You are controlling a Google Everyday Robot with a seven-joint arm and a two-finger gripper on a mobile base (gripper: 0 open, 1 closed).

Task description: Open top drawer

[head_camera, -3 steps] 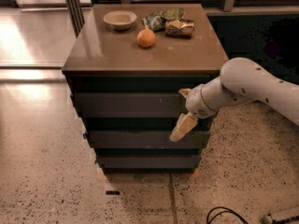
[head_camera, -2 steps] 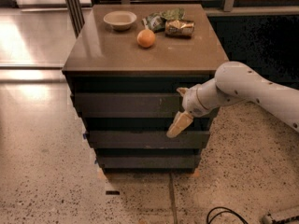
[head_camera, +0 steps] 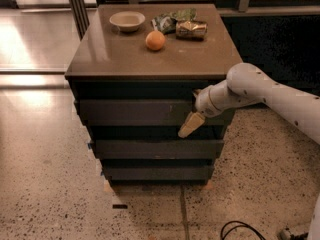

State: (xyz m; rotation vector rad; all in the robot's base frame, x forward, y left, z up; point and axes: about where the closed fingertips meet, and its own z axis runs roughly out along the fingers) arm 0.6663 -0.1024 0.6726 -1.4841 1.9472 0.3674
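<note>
The top drawer (head_camera: 130, 112) is the uppermost dark grey-brown, handleless front of the cabinet, just under the brown top. Its front stands slightly proud of the cabinet body, and its inside is hidden. My gripper (head_camera: 191, 124), pale tan at its end, is on the white arm (head_camera: 250, 89) reaching in from the right. It sits against the right part of the top drawer front, at its lower edge. It is open and does not hold the edge.
Two more dark drawer fronts (head_camera: 157, 149) lie below. On the cabinet top (head_camera: 125, 59) are a white bowl (head_camera: 127, 20), an orange (head_camera: 155, 40), a can (head_camera: 192, 29) and a green snack bag (head_camera: 167, 21). A black cable (head_camera: 240, 230) lies on the speckled floor at lower right.
My gripper has shifted slightly left and down along the top drawer front. The drawer front shows no clear movement.
</note>
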